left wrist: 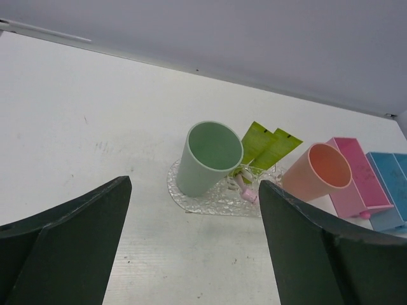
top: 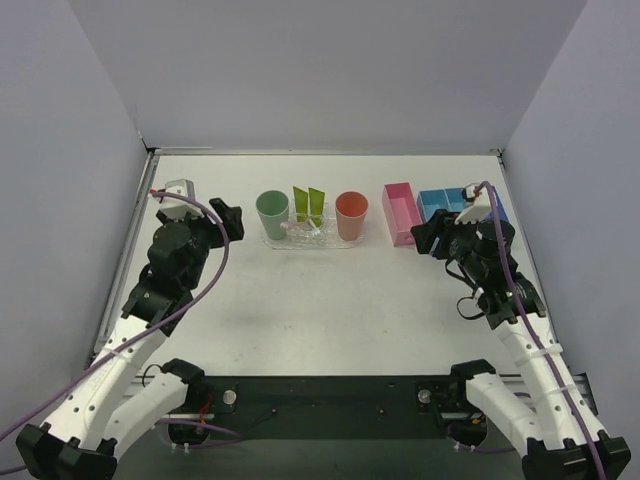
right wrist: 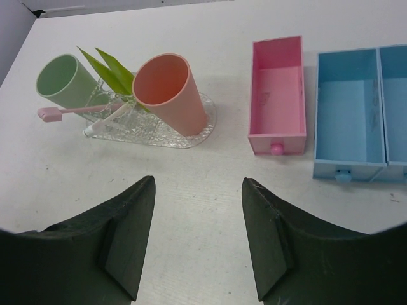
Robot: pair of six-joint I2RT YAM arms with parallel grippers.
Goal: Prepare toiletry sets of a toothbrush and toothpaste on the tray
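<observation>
L gripper jaws spread wide, empty. R gripper also open, holding nothing. Tray sits far-centre. Green cup at its left end, salmon cup at right, tubes & toothbrushes btwn them. Risk: brushes lean in tray's holder w/ heads sticking up, so a clumsy reach could flick one off or tip a cup.

- I see a white table, its surface matte and lightly scuffed.
- The clear, bumpy tray sits on it toward the far edge, near the middle.
- Right of the tray and apart from it, a pink bin lies on the tabletop.
- Just beside the pink one, blue bins sit side by side.
</observation>
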